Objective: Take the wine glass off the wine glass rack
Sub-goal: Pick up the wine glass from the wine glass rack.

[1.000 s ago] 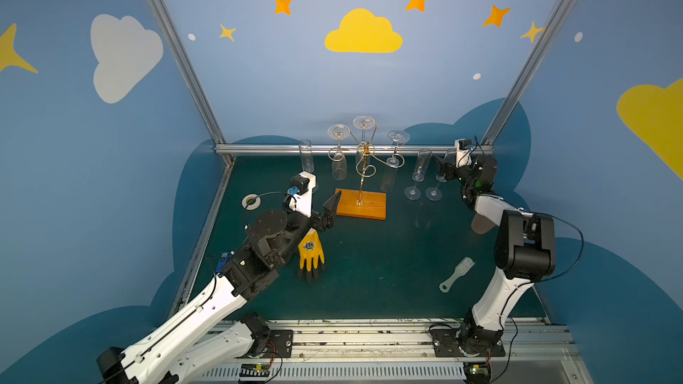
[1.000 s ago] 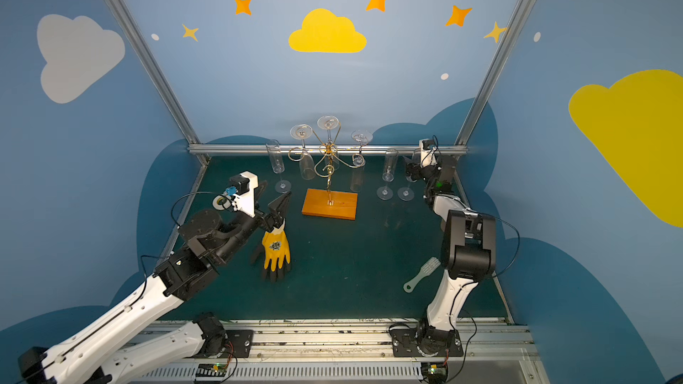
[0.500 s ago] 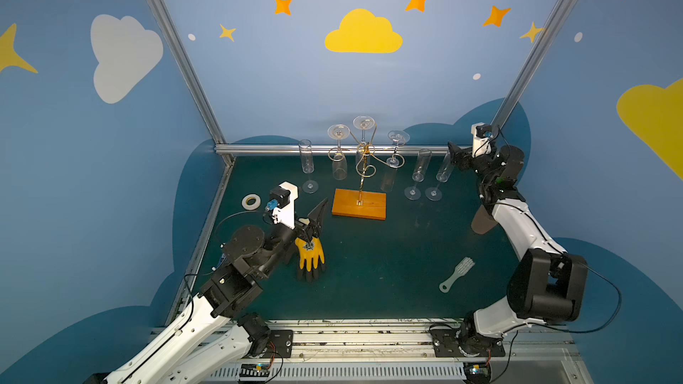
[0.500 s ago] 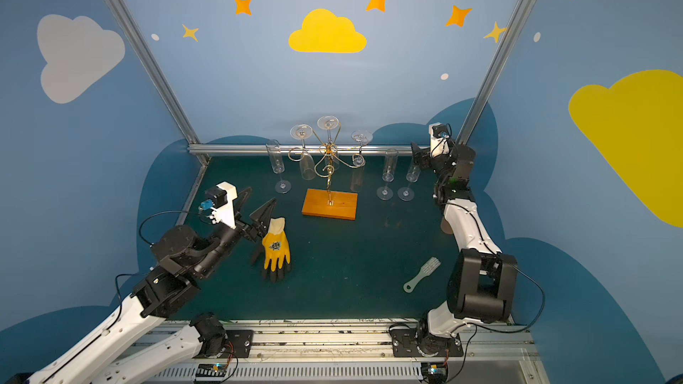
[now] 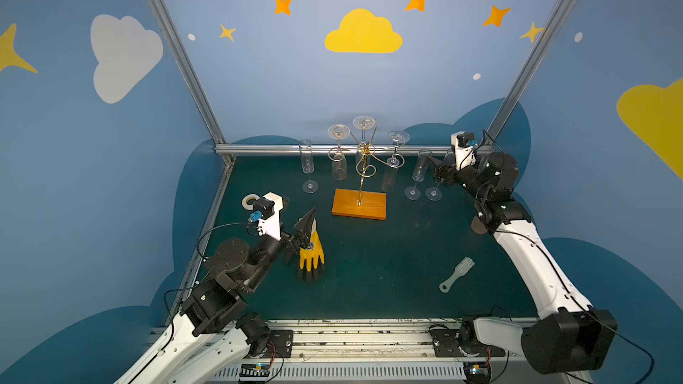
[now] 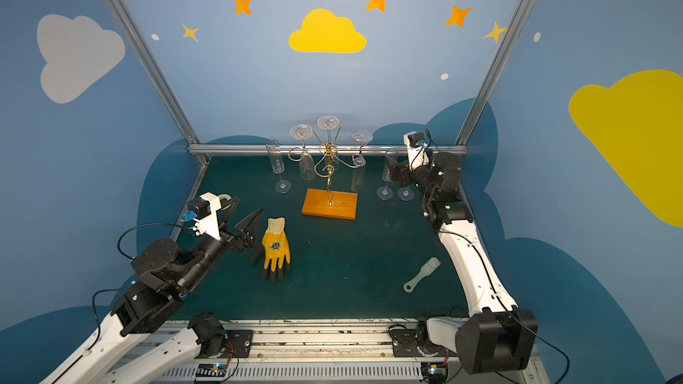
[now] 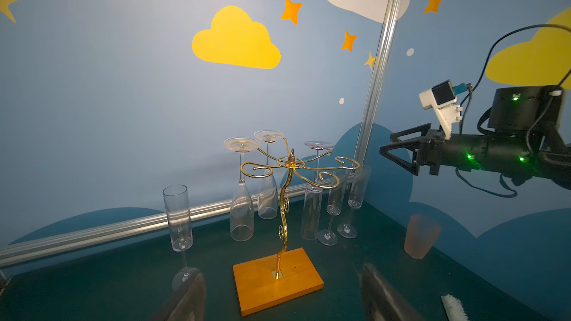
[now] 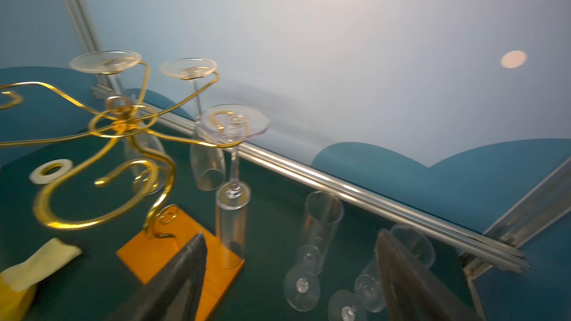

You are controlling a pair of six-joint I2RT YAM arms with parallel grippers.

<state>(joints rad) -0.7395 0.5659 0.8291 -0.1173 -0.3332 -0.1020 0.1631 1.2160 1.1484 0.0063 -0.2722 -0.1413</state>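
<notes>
- Only the left wrist view shows the right pincer (image 7: 386, 142) side-on, its jaws well apart with nothing between them. It also shows a frosted cup (image 7: 421, 236) near the counter's right edge, which the right arm mostly hides in both top views.
- The right wrist view is blurred.
- The left pincer (image 6: 248, 205) hangs wide open and empty over the counter's left side, just beside a yellow glove (image 6: 275, 249).
- A tape roll (image 5: 249, 201) lies by the left edge and a brush (image 5: 458, 273) toward the right front.
- One upright flute (image 5: 306, 164) stands left of the rack. Two more flutes (image 5: 419, 171) stand on its right, between it and the right pincer.
- The wine glass rack (image 5: 359, 204) stands mid-back on the counter (image 5: 388, 271): a gold wire post with curled arms on an orange wooden base.
- Three clear wine glasses (image 5: 339, 169) hang upside down from its rear arms.
</notes>
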